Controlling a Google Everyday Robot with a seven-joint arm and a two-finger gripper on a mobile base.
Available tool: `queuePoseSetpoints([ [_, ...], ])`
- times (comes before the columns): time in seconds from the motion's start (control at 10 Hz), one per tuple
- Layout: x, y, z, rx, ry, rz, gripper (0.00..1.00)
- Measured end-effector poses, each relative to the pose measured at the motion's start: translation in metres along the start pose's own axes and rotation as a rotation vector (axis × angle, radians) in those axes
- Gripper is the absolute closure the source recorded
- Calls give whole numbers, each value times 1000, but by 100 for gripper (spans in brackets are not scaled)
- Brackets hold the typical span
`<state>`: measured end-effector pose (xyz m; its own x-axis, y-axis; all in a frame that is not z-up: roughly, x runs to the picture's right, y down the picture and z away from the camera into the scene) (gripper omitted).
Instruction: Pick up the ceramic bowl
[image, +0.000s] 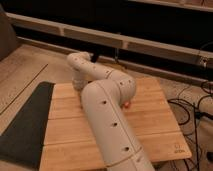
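My white arm runs from the bottom edge up over the wooden table (155, 125), bends at the elbow (120, 90) and reaches left to the wrist (80, 62). From there its last section points down at the table's back left, where the gripper (78, 86) is, mostly hidden by the arm. The ceramic bowl is hidden from view. A small dark shape (97, 53) shows just behind the wrist; I cannot tell what it is.
A small orange-red thing (128, 104) lies on the table beside the elbow. A flat dark grey mat (27, 120) lies left of the table. Cables (195, 107) trail on the floor at the right. A dark low wall runs behind the table.
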<state>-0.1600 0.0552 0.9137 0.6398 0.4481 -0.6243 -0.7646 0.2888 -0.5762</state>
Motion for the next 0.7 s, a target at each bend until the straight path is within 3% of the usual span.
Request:
queuePoseSetpoints([
  [0.2, -15, 21, -29, 27, -52, -40, 100],
  [0.4, -32, 40, -64, 80, -120, -94, 100],
  [0.5, -41, 47, -92, 134, -177, -120, 100],
  [0.7, -44, 48, -132, 226, -246, -121, 100],
])
